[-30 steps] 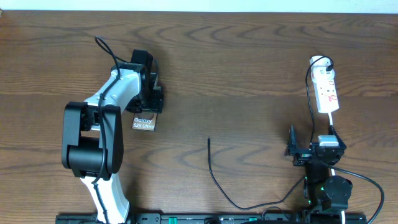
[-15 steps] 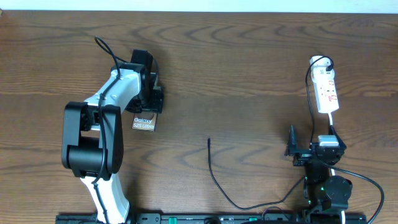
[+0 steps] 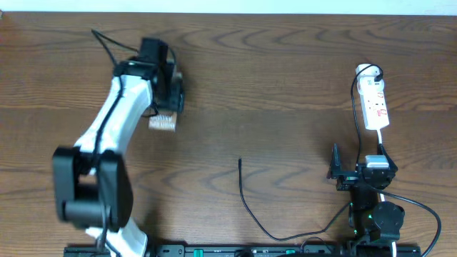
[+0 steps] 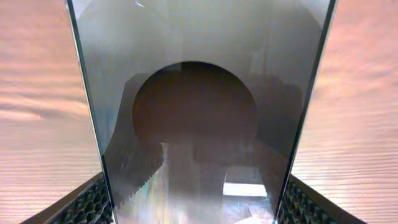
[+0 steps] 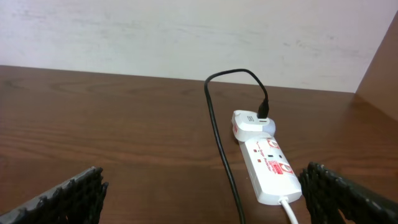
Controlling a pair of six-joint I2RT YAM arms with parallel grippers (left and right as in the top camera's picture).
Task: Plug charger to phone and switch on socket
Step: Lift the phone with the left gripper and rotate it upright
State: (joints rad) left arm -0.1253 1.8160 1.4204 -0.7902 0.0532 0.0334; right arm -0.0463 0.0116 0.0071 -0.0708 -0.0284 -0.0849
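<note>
My left gripper (image 3: 166, 113) is shut on the phone (image 3: 163, 123), which shows blurred under it at the left of the table. In the left wrist view the phone's glossy dark face (image 4: 199, 93) fills the space between the fingers of the left gripper (image 4: 198, 208). The charger (image 3: 246, 203) lies at the front middle, its plug tip free and pointing away. Its other end (image 5: 221, 143) runs up to a white adapter on the socket (image 3: 374, 106), a white strip at the far right (image 5: 270, 165). My right gripper (image 3: 343, 173) (image 5: 205, 202) is open and empty, just in front of the socket.
The table's far edge meets a pale wall (image 5: 186, 31). The socket's white cord (image 5: 289, 208) runs back toward the right arm's base. The robots' thicker black cables (image 3: 421, 210) loop at the front right.
My left arm has swung up, carrying the phone away from where it lay. The right arm, charger and socket have not moved.
</note>
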